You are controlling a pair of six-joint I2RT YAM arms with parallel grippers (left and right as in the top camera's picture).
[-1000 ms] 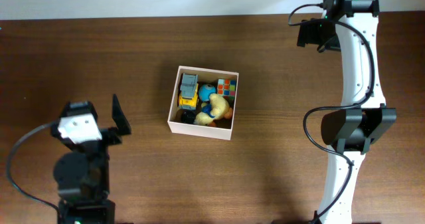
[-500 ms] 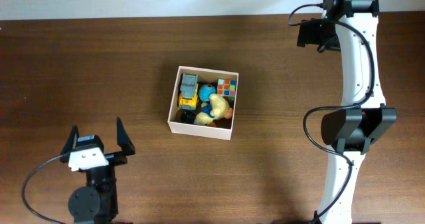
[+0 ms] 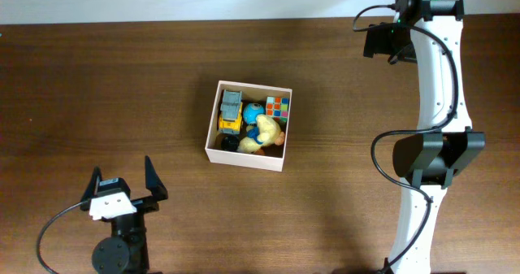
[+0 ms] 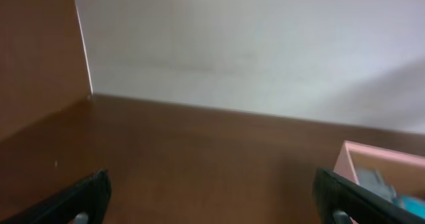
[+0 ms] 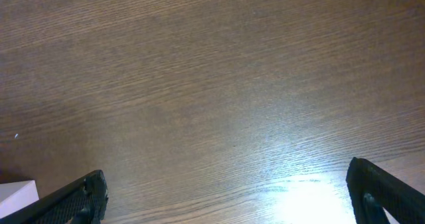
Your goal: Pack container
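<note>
The container, a square white-walled box with a tan inside, sits mid-table. In it lie a yellow and grey truck, a blue ball, a colour cube and a yellow plush. My left gripper is open and empty, high at the near left, well short of the box. In the left wrist view the left gripper frames bare table, with the container's rim at far right. My right gripper is open over bare wood, holding nothing.
The right arm's white links run along the table's right side, top to bottom. A white wall rises behind the table's far edge. A small white corner shows at the lower left of the right wrist view.
My left arm has drawn back toward the near edge, away from the container, and its open gripper now faces straight ahead. The right arm and the box have not moved.
</note>
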